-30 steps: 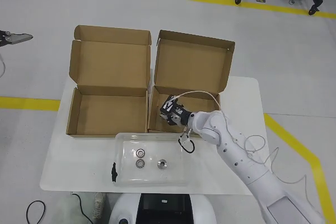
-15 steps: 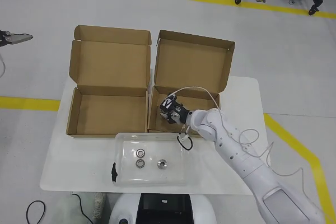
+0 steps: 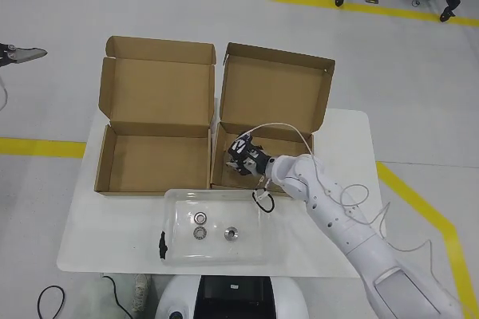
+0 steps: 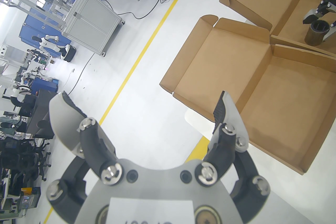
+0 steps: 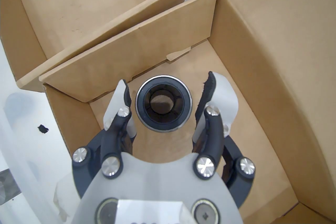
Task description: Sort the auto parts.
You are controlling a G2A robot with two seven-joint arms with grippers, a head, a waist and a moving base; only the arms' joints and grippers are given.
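Top view: left gripper (image 3: pixel 33 54) hangs off the table (image 3: pixel 343 159) at far left, fingers apart, holding nothing; left box (image 3: pixel 152 163) sits beside right box (image 3: pixel 271 92); black sleeve (image 5: pixel 183 109) stands upright in right box, between right gripper (image 5: pixel 167 82) spread fingers, ungripped

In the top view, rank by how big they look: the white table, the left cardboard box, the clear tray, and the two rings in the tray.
Largest to smallest:
1. white table
2. left cardboard box, lid open
3. clear tray
4. farther ring and nearer ring: they look alike, so no ranking between them.
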